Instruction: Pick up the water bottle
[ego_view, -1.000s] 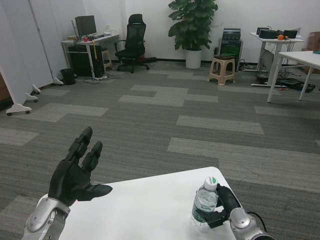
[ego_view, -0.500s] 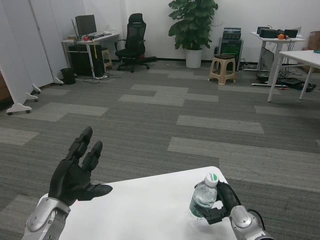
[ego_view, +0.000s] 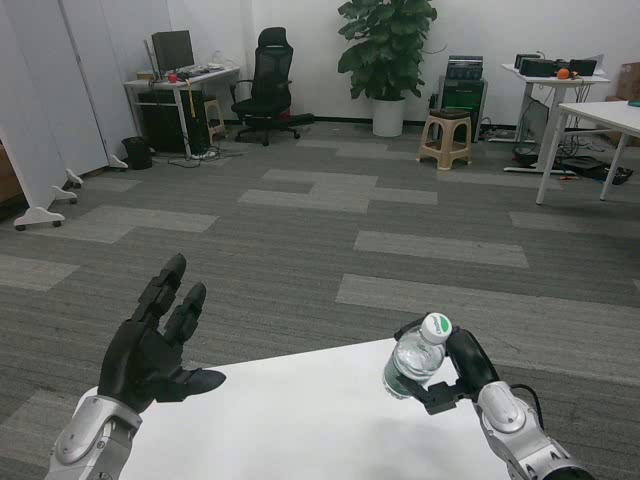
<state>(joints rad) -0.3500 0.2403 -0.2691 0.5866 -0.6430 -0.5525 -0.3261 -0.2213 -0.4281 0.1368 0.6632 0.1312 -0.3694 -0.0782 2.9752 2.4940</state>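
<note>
The clear water bottle (ego_view: 414, 362) with a white and green cap hangs tilted just above the right end of the white table (ego_view: 300, 420). My right hand (ego_view: 455, 370) grips it from the right side, fingers wrapped around its body. My left hand (ego_view: 150, 345) is raised over the table's left end, fingers spread and holding nothing.
Beyond the table lies grey carpet. Far off stand a black office chair (ego_view: 268, 85), a desk with a monitor (ego_view: 180, 85), a large potted plant (ego_view: 386, 60), a beige stool (ego_view: 445, 140) and white tables (ego_view: 600, 115) at the right.
My right hand has lifted the bottle off the table, up and slightly forward, tilting it. The left hand has stayed where it was.
</note>
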